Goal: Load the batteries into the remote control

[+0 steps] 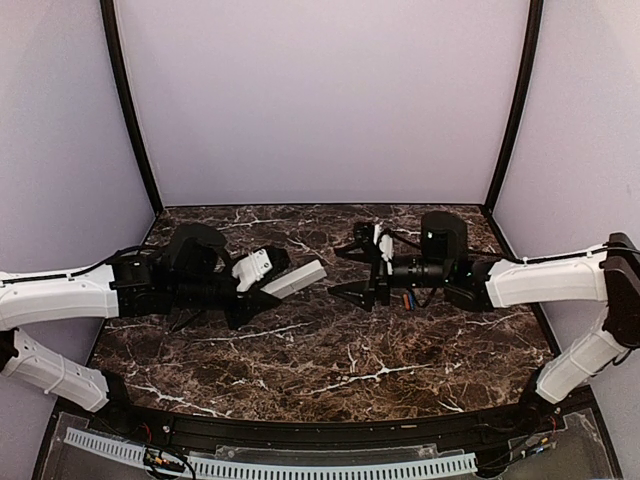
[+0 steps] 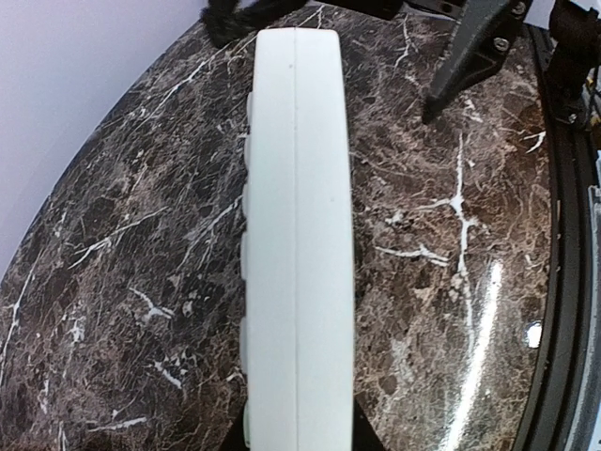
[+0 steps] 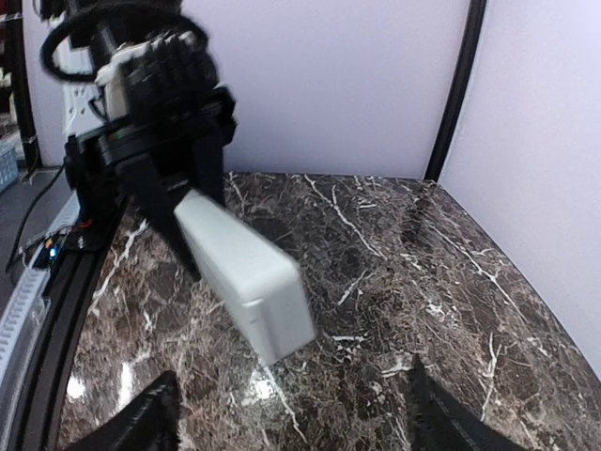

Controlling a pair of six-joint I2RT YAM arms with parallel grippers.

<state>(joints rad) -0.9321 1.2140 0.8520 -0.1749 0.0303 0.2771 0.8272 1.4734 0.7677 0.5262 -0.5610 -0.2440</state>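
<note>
Holds slim white remote control (image 1: 293,279) in left fingers (image 3: 178,230), right fingers (image 1: 345,292) wide, empty beside it; next needs right fingers at remote's free end.

Batteries (image 1: 404,298) maybe beneath right arm (image 1: 540,280), too small; remote (image 2: 299,235) cut off below.

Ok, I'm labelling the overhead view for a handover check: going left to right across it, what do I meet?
In order: left arm → left gripper → remote control, held in that gripper → right gripper, open → right arm.
</note>
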